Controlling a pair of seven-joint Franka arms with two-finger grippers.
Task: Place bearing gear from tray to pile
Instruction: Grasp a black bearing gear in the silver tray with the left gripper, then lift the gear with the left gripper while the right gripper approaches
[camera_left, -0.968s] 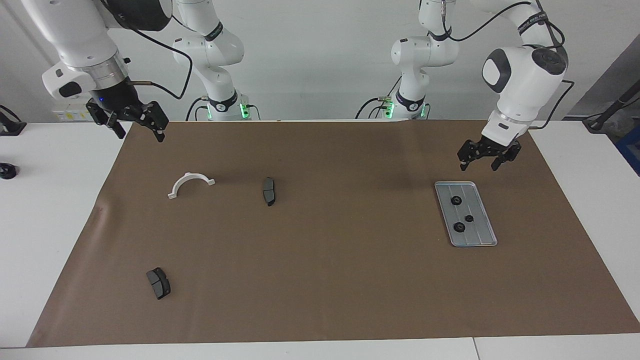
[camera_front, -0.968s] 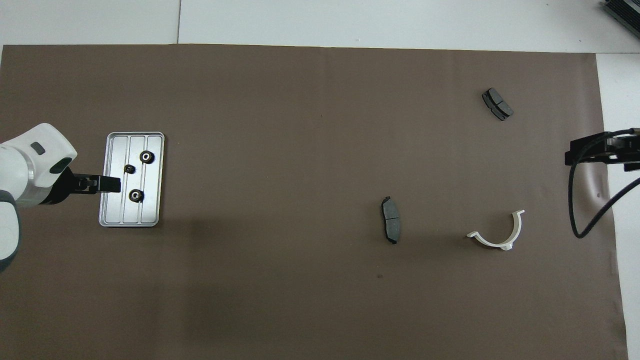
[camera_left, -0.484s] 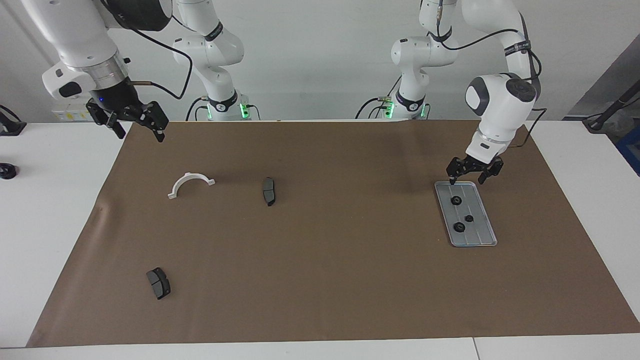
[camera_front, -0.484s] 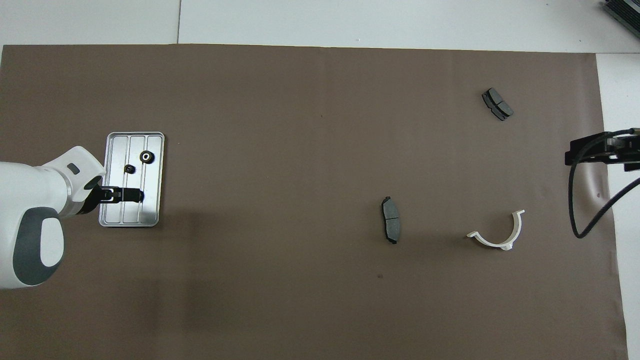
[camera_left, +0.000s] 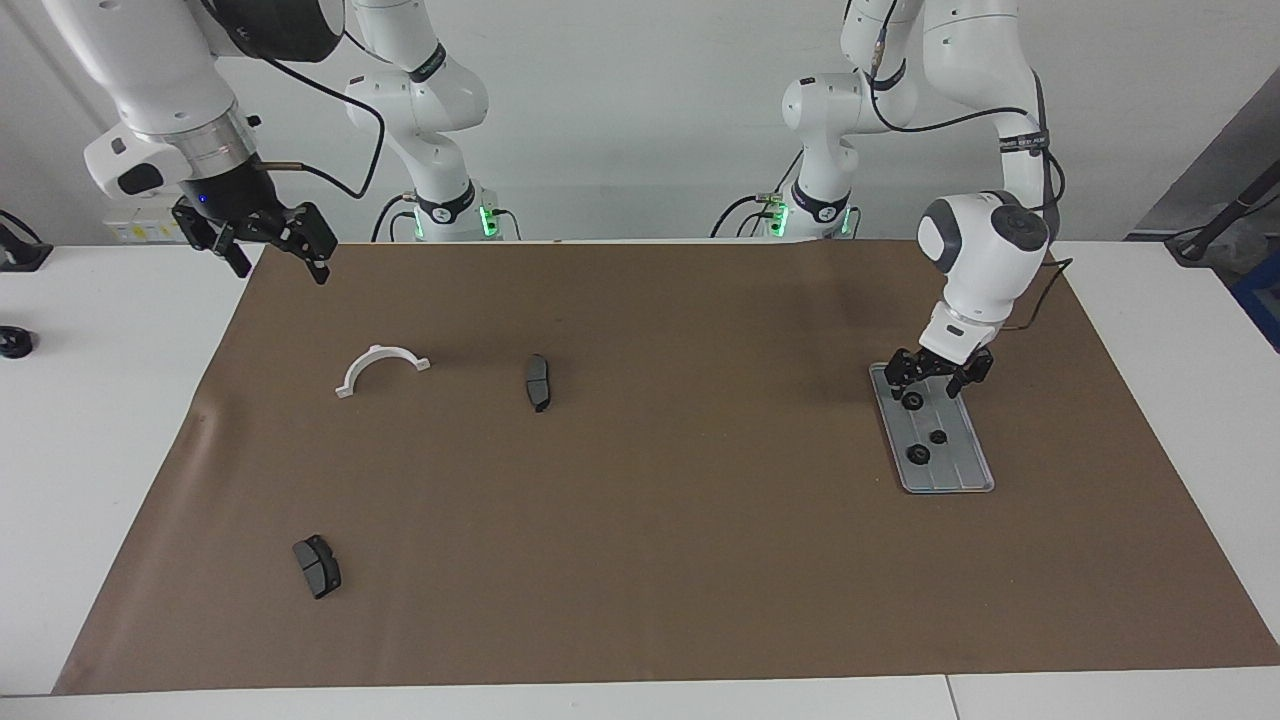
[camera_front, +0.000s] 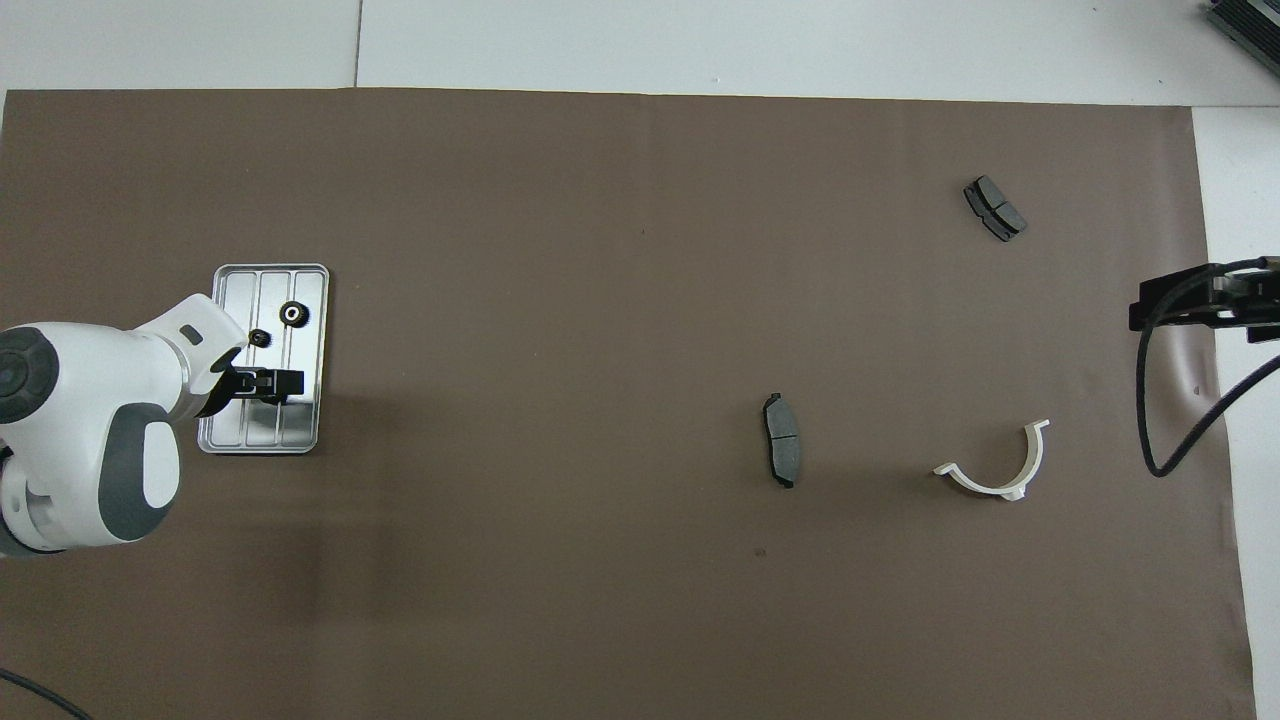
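Left fingers (camera_left: 937, 382) lowered over tray (camera_left: 965, 455) gear (camera_left: 912, 401) (spread, empty) | right fingers (camera_left: 268, 248) spread

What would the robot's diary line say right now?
left tool: open, over gear in tray | right tool: open, waiting | pile: untouched

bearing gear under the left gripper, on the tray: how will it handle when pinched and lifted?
Probably rigid: the bearing gear looks like a small dark toothed disc lying flat on the tray. Lying flat, it likely won't roll, but may skid along the smooth ridged metal if the open left gripper closes off-centre. Small, so probably light.
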